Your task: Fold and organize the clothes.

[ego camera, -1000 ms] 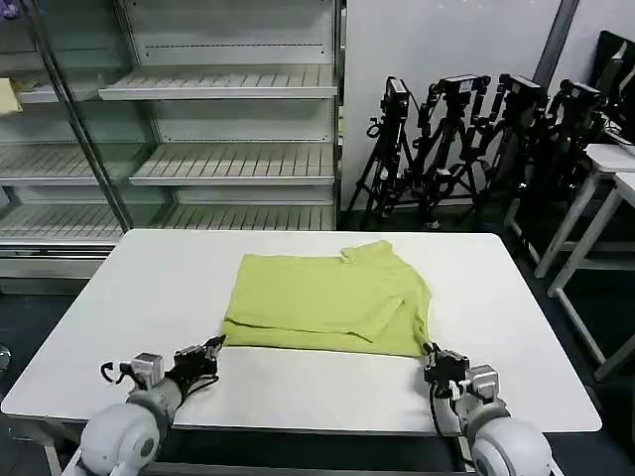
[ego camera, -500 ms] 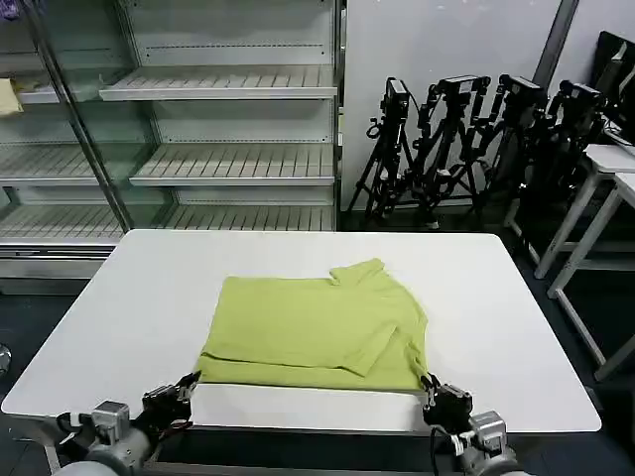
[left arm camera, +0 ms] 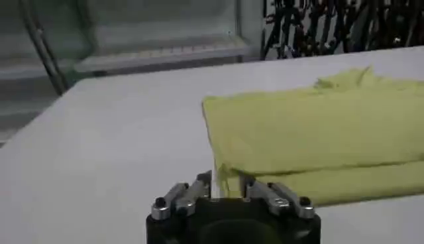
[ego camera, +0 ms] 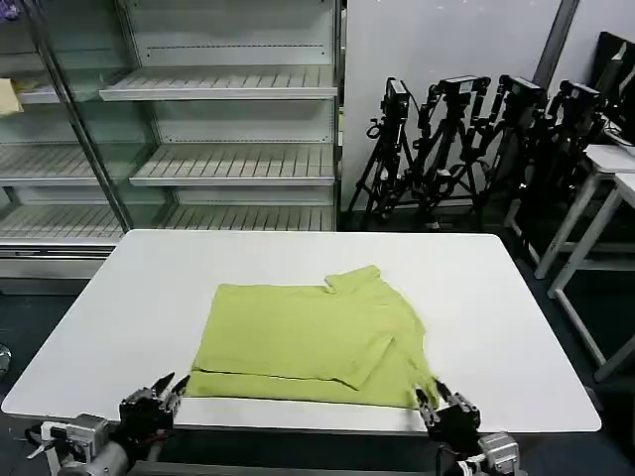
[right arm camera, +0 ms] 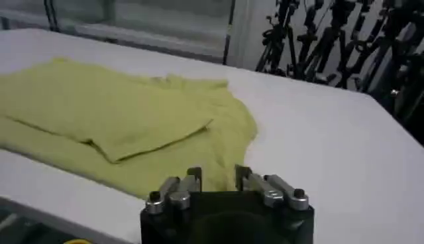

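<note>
Dragged nearer the white table's front edge, the T-shirt lies released; left gripper and right gripper gape open just beside its near corners, shelving behind.

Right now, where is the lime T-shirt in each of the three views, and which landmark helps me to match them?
Head view: the T-shirt lies near the front edge of the white table, between the two end effectors.
Left wrist view: the T-shirt lies just beyond the left end effector.
Right wrist view: the T-shirt lies just beyond the right end effector.
Shared landmark: the black tripods behind the table.
</note>
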